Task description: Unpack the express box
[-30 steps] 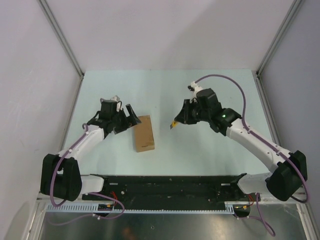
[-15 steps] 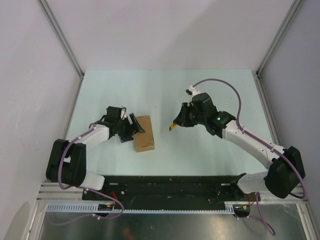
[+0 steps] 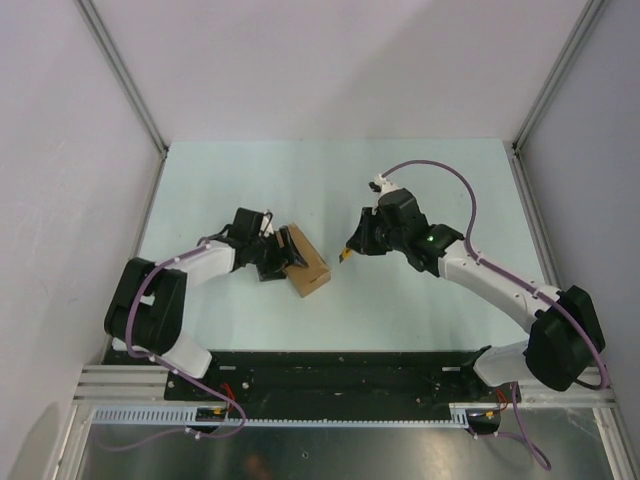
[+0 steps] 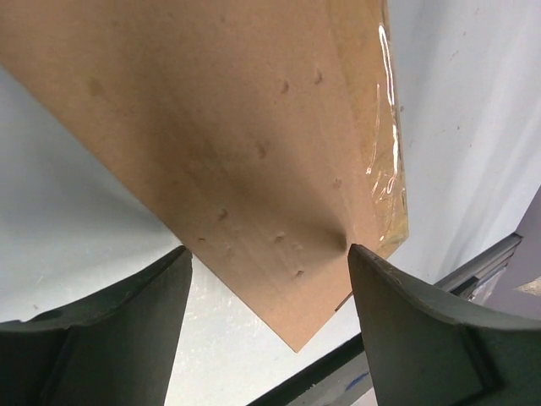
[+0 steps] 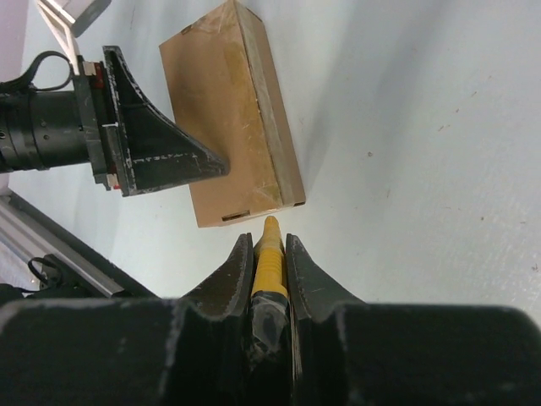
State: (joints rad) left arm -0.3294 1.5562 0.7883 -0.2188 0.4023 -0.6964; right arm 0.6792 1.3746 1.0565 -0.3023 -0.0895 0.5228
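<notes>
Left gripper (image 3: 276,256), fingers spread, is pushing the express box (image 3: 306,264) on its left side, swinging its near end rightward. Just right of the box, right gripper (image 3: 353,247) is clenching the yellow utility knife (image 5: 269,256), probably ready for cutting.

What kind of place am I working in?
Probably a robot test cell: a pale table walled by white panels, arms bolted to a black rail, plus a cardboard box and yellow knife.

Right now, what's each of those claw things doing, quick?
Left gripper: jaws open, up against the express box.
Right gripper: jaws closed on the yellow utility knife.
</notes>
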